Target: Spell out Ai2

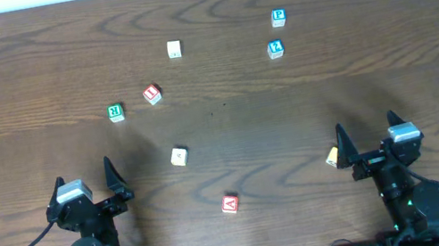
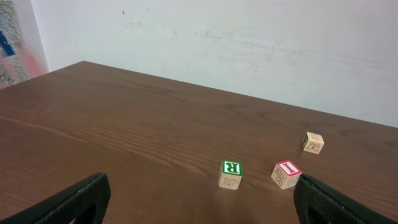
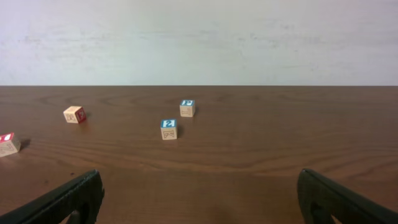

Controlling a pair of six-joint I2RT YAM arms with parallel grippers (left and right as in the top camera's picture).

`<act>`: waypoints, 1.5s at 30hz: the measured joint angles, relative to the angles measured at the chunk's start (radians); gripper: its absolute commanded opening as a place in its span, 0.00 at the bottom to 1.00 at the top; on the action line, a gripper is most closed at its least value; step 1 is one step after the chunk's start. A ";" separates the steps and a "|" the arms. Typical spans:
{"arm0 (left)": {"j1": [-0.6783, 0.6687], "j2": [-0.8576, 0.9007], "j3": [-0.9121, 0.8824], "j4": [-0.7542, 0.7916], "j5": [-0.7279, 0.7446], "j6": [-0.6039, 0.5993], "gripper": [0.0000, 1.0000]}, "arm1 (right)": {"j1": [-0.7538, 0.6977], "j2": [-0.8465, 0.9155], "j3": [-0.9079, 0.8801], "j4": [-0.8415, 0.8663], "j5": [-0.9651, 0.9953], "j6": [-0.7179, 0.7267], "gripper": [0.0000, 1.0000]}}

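Observation:
Wooden letter blocks lie scattered on the brown table. The red A block (image 1: 230,203) sits near the front centre. The red I block (image 1: 152,93) (image 2: 285,173) (image 3: 9,144) lies left of centre. The blue 2 block (image 1: 275,49) (image 3: 168,129) lies at the back right. My left gripper (image 1: 84,177) (image 2: 202,199) is open and empty at the front left. My right gripper (image 1: 367,129) (image 3: 199,196) is open and empty at the front right. The A block is out of both wrist views.
A green R block (image 1: 115,112) (image 2: 231,173) sits beside the I block. A blue P block (image 1: 278,17) (image 3: 187,107) is behind the 2. Pale blocks lie at the back (image 1: 174,49) and centre (image 1: 178,155). A yellow block (image 1: 332,156) lies by my right gripper's left finger.

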 measured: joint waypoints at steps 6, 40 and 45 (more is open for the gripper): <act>0.000 0.000 0.000 0.000 0.000 0.000 0.95 | 0.000 0.000 0.000 0.000 0.000 0.000 0.99; 0.000 -0.002 -0.001 0.265 0.096 -0.023 0.95 | 0.000 0.000 0.000 0.000 0.000 0.000 0.99; 0.000 0.000 0.136 0.275 0.139 -0.021 0.95 | 0.000 0.000 0.000 0.000 0.000 0.000 0.99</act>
